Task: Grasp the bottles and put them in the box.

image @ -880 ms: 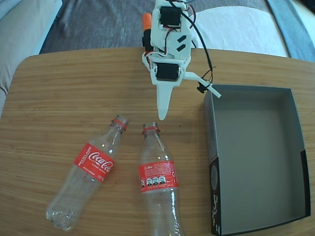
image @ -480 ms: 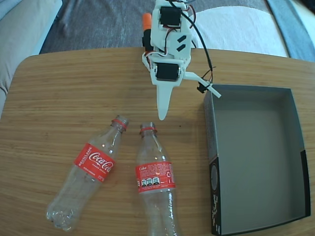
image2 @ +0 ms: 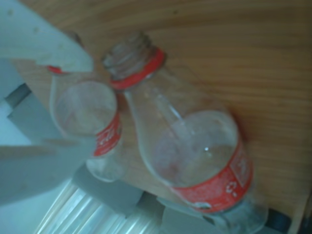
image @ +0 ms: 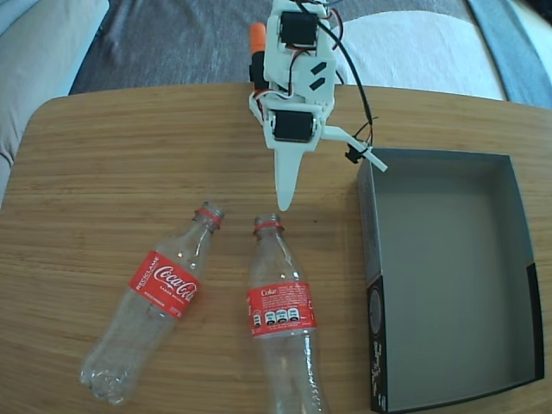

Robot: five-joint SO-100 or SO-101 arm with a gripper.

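Two clear bottles with red labels lie uncapped on the wooden table, necks toward the arm. In the fixed view the left bottle (image: 162,287) lies slanted and the right bottle (image: 281,309) runs off the bottom edge. My gripper (image: 283,203) points down at the table just above the right bottle's neck, holding nothing. The wrist view shows that bottle (image2: 195,146) large and close, the other bottle (image2: 90,114) behind it, and my gripper (image2: 90,102) open with its white finger (image2: 53,46) at upper left. The black box (image: 448,259) with its grey inside stands empty at the right.
The table (image: 112,164) has a rounded far-left corner. Grey and white cushions (image: 172,39) lie beyond its far edge. A black cable (image: 358,90) hangs from the arm toward the box's near corner.
The right bottle rocked slightly left, then rolled a little to the right. The arm and the left bottle stayed where they were.
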